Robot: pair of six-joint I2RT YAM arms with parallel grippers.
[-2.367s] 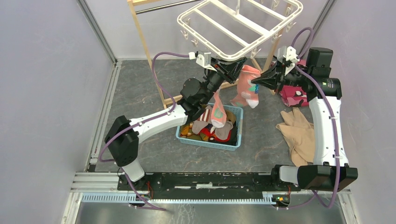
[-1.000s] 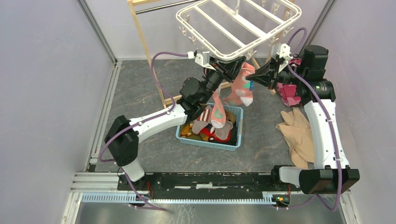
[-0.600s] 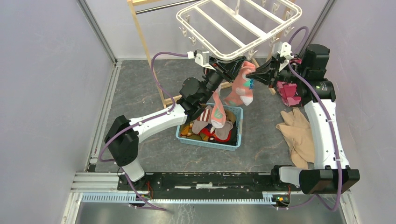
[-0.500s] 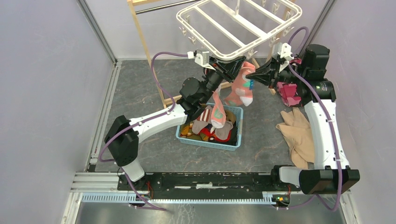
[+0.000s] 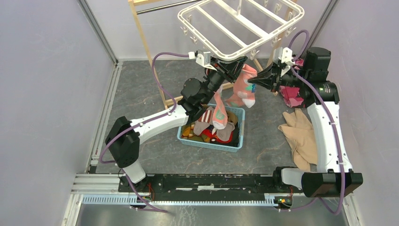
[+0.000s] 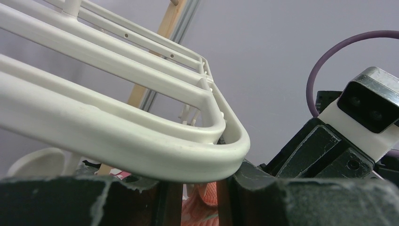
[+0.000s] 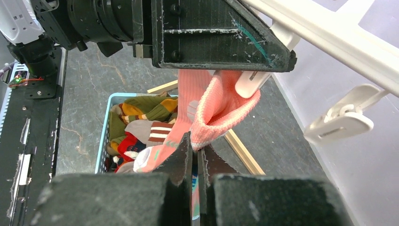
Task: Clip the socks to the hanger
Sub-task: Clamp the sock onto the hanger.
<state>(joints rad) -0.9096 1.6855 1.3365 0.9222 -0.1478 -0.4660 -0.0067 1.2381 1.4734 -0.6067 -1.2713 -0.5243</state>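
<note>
**Limp sock being held up at a corner clip**

Nearest the arm bases, the blue basket (image 5: 210,143) is sitting on the tabletop (image 5: 141,84) with a heap of socks (image 7: 141,126) in it. Beyond it, the right tool (image 7: 195,145) is pinching closed on the cuff edge of 1 salmon-pink sock (image 7: 214,110). That sock is dangling under the near corner of the hanger (image 5: 221,55), with its cuff up against a white clip (image 7: 251,84). The left tool (image 6: 197,200) is reaching in at that clip from the other side.

The sock is looking light, soft and floppy (it is sagging straight down from the held edge). So I am judging the ribbed cuff, doubled over, to be the firmest place to grip. A hold lower on the foot would be letting the cuff droop away from the clip. Nothing about it is looking fragile or slippery.

The left tool's broad finger is covering most of the clip, so I cannot tell whether the clip is biting the cuff. I also cannot tell whether that tool is squeezing anything. Its own view is showing only a narrow gap with pink fabric in it, under the hanger's rim.
</note>
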